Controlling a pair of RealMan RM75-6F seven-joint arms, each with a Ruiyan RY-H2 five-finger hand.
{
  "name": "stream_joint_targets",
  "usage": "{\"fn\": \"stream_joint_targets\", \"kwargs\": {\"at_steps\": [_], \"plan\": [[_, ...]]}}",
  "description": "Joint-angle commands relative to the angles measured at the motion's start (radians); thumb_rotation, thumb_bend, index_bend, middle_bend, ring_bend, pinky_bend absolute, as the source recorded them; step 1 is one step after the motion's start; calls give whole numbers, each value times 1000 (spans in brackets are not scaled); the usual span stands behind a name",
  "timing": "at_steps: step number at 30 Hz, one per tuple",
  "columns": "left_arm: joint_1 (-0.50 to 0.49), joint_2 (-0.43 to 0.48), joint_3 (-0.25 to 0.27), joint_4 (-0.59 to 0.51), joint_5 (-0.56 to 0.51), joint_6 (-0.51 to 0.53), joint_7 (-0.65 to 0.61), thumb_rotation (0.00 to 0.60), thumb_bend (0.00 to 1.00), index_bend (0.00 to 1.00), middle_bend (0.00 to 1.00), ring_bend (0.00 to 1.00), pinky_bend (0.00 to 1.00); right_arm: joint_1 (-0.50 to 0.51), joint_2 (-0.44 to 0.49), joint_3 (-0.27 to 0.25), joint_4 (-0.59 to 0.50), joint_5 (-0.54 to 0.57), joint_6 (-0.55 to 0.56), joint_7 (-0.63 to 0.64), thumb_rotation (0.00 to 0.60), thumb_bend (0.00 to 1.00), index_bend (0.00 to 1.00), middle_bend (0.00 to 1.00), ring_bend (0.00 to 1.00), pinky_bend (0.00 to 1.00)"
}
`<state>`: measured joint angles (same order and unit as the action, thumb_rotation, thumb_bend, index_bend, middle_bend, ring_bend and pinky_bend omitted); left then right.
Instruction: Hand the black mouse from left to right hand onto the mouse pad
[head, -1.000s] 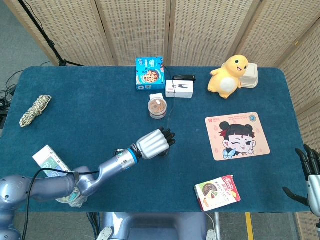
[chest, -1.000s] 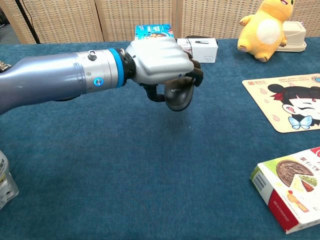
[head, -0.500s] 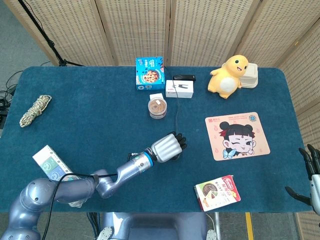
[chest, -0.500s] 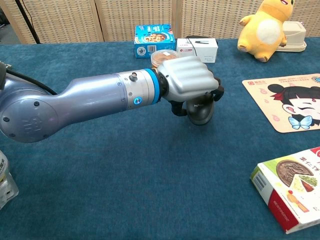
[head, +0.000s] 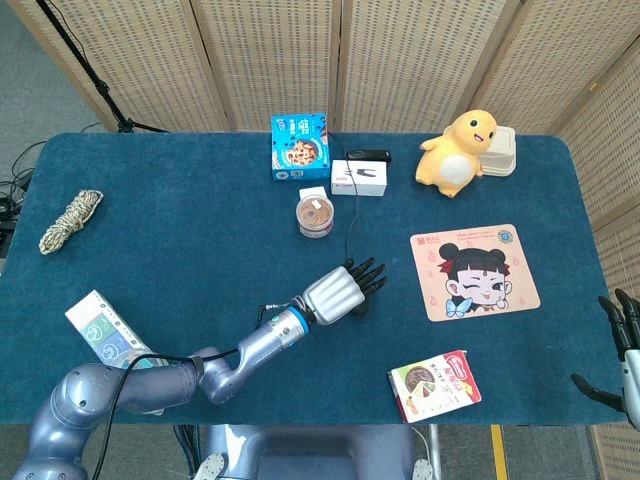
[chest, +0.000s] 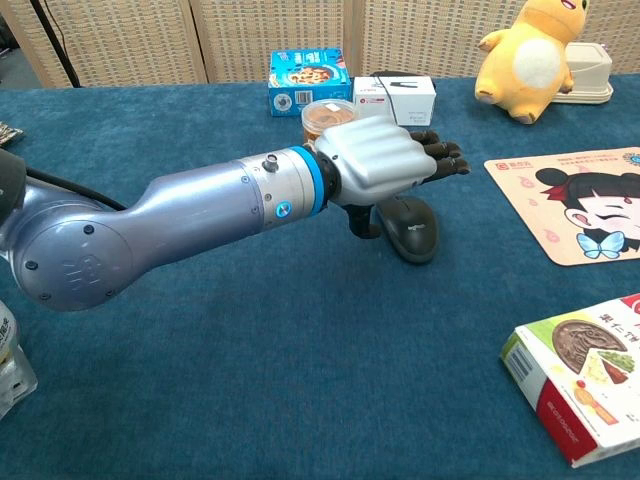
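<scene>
Hovering with fingers spread at centre frame, the left hand (chest: 385, 165) holds nothing while the black mouse (chest: 407, 226) lies on the table (chest: 250, 380) beneath, short of the mouse pad (chest: 575, 200), the right hand (head: 622, 355) waiting spread at lower right.

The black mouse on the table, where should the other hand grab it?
Grip the black mouse across its two long sides, coming down from above and from the mouse pad side. It lies flat on the table, humped back up, and the left hand hovers open over its far end.
</scene>
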<state>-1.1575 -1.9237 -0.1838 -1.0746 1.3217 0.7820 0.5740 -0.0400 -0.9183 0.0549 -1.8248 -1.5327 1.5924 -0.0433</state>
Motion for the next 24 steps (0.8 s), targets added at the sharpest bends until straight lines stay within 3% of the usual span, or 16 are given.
{"fn": "stream_joint_targets", "kwargs": {"at_steps": [1,4,8,14,19,24], "plan": [[21,45,-4,-57,-11,6,-27,600,162,0,0,0,146,0,-3,-1,-1,-1,0,-5,600,0,0,0,0,0],[44,89,-9,-123,-29,22,-33,600,145,0,0,0,80,2,-6,-4,-3,-5,-4,-11,600,0,0,0,0,0],[115,247,-9,-336,-40,82,-70,600,134,0,0,0,5,5,-14,-5,0,5,-15,-25,600,0,0,0,0,0],[224,473,12,-555,-54,176,-82,600,72,0,0,0,0,19,-31,0,5,34,-47,-47,600,0,0,0,0,0],[320,630,33,-651,-14,269,-169,600,38,0,0,0,0,40,-40,12,4,51,-72,-78,600,0,0,0,0,0],[485,773,83,-712,-7,422,-282,600,29,0,0,0,0,92,-45,33,-38,62,-127,-168,600,0,0,0,0,0]]}}
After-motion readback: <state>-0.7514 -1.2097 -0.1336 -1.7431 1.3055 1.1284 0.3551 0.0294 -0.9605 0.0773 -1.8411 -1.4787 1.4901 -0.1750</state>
